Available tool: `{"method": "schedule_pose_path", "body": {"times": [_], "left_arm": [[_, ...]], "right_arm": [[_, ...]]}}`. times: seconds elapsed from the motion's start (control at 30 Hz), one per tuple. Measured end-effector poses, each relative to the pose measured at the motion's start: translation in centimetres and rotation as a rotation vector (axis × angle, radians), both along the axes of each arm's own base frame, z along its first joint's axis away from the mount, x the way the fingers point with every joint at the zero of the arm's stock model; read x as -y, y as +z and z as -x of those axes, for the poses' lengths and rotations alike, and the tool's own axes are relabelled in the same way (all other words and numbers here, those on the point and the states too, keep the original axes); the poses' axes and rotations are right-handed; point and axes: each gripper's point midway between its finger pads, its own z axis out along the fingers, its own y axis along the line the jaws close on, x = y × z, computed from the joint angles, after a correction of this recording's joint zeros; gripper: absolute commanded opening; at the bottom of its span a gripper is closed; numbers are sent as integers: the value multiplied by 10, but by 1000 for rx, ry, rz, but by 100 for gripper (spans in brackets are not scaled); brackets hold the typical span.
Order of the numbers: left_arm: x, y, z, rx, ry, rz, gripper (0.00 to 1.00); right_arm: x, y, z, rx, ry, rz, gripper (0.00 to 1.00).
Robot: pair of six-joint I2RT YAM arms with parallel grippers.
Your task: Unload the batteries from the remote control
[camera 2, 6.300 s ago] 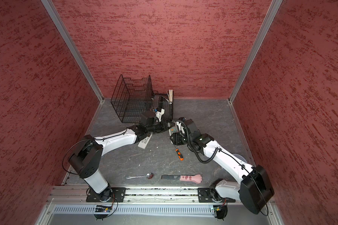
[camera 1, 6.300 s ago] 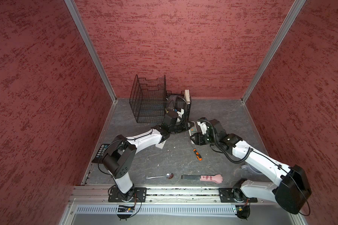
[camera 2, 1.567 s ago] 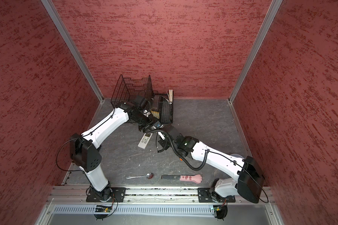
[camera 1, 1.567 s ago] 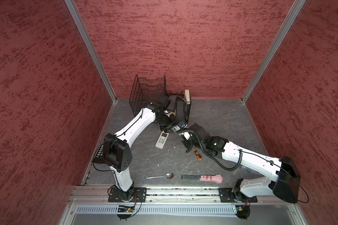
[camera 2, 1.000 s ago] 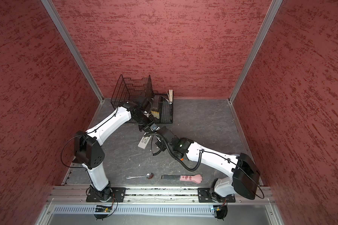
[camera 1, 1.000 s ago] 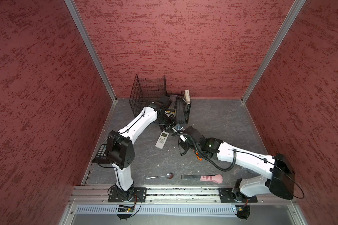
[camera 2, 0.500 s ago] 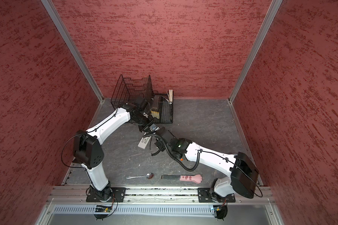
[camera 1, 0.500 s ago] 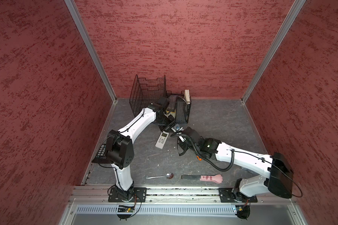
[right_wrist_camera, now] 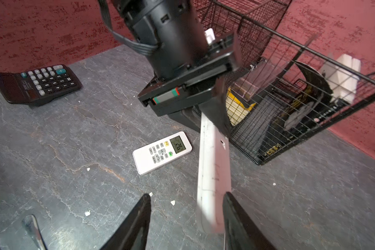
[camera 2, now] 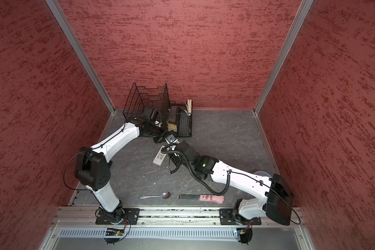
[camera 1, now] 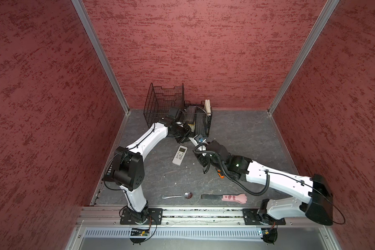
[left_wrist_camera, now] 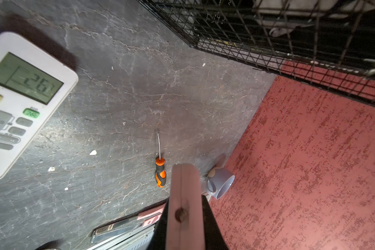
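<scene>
At the bench's (right_wrist_camera: 74,140) middle, in front of the basket (right_wrist_camera: 294,132), a white remote (right_wrist_camera: 212,162) is hanging tilted above the bench; the left tool (right_wrist_camera: 217,106) is pinching its upper end, the right tool (right_wrist_camera: 186,194) standing spread around its lower end.

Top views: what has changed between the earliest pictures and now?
The right gripper has reached across to the left gripper; its jaws stand open round the free end of the slim white remote, which the left gripper clamps. Spoon and screwdriver lie where they were.
</scene>
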Motion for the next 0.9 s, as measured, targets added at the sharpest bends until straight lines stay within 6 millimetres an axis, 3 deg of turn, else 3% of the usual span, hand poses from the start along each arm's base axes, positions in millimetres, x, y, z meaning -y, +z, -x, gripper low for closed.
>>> {"method": "schedule_pose_path", "body": {"times": [0.2,0.37,0.53,0.67,0.9], "left_arm": [[6,12,10,207,31,114,0],[14,27,21,421,54,231,0],[4,19,22,560,150,319,0],[-10,21,18,641,248,368,0],[-38,54,10,768,422,517,0]], "right_arm": [[23,37,3,-45,-91,-196,57],[43,40,-10,-143,-216,-333,56],[63,48,-24,-240,-325,-513,55],[65,39,-34,-330,-392,-598,54],[45,3,-43,-482,-421,-626,52]]}}
